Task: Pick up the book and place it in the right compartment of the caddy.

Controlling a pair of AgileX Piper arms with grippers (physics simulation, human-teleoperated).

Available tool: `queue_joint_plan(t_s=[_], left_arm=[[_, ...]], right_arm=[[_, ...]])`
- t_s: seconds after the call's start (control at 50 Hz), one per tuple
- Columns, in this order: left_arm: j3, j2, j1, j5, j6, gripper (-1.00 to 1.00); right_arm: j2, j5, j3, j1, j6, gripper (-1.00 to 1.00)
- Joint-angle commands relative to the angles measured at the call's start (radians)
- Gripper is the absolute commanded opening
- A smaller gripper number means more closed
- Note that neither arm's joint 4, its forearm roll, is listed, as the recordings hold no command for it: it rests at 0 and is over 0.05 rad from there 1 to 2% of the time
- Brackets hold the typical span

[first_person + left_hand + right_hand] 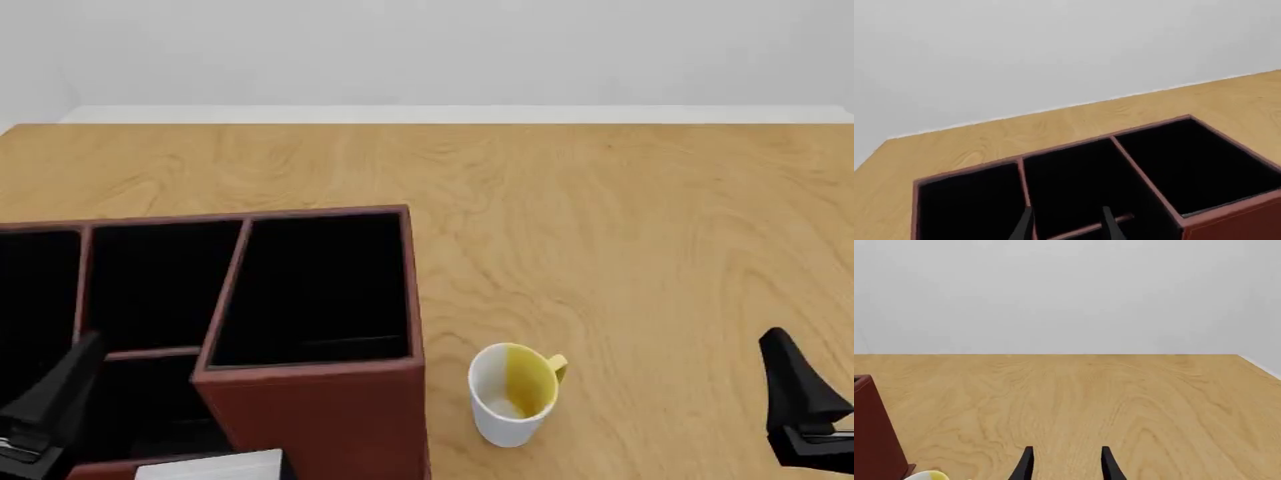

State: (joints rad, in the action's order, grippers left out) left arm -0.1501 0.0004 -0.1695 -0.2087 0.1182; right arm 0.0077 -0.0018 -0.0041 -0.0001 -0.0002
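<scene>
At the bottom edge of the front view, just before the caddy's near wall, a white sliver of the book shows, mostly cut off. Right compartment black-lined, nothing visible inside. White-and-yellow mug stands upright just right of the caddy on the wooden table. Left gripper hovers over the caddy's middle bays, fingers parted, holding nothing. Right gripper over bare table, fingers likewise parted, nothing between.
</scene>
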Motion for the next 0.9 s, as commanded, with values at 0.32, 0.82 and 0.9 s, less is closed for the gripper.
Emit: queue_joint_plan(t_s=[0.32, 0.82, 0.9], left_arm=[[-0.260, 0.007, -0.294, -0.519, 0.089, 1.00], [-0.416, 0.153, -0.426, -0.743, 0.129, 1.00], [-0.422, 0.175, -0.445, -0.760, 0.141, 1.00]], right_arm=[[0.000, 0.000, 0.000, 0.000, 0.000, 1.00], [0.000, 0.000, 0.000, 0.000, 0.000, 1.00], [0.000, 0.000, 0.000, 0.000, 0.000, 1.00]])
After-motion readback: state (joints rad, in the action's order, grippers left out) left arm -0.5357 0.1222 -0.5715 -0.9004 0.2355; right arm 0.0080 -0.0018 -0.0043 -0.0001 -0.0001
